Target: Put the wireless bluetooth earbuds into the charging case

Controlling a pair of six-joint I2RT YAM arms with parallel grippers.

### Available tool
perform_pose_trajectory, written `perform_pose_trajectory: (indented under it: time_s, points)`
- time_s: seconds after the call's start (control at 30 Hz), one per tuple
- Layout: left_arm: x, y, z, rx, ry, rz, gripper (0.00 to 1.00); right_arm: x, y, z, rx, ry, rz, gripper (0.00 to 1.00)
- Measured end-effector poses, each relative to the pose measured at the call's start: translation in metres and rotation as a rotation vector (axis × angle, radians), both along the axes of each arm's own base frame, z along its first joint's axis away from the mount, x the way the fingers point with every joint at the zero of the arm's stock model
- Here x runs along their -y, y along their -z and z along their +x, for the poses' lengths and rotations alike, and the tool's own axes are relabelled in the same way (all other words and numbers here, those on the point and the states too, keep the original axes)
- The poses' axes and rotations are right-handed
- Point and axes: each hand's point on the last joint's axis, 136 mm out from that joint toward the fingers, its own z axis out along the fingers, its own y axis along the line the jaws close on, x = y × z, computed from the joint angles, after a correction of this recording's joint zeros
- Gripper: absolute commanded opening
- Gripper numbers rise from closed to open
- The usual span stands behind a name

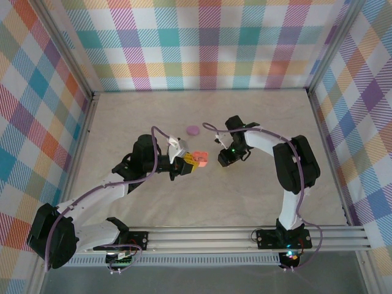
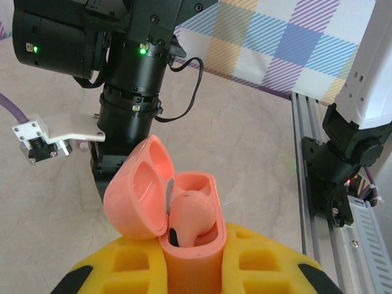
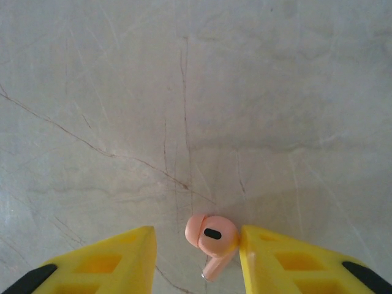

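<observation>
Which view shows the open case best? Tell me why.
Left wrist. The case is close up, lid open, one earbud seated inside and the other slot empty. The top external view gives the case as a small orange speck, detail lost.

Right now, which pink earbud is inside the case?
The earbud in the left pincer's open case; the other lies on the table at the right pincer.

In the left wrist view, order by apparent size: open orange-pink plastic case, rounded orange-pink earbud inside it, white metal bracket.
1. Orange-pink case.
2. White bracket and earbud look alike; the bracket is farther, so unranked.
</observation>
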Motion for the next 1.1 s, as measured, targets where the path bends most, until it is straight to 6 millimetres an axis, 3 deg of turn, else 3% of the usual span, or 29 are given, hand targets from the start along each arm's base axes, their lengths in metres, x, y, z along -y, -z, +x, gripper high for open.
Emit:
perform_pose_trajectory:
  time_s: [0.33, 1.1]
  points:
    - [-0.003, -0.010, -0.002, 0.029, -0.015, -0.012, 0.00, 0.006, 0.007, -0.002, 0.012, 0.007, -0.061, 0.36]
    - [-0.005, -0.015, -0.004, 0.028, -0.020, -0.024, 0.00, 0.008, 0.006, 0.002, 0.016, 0.107, -0.096, 0.39]
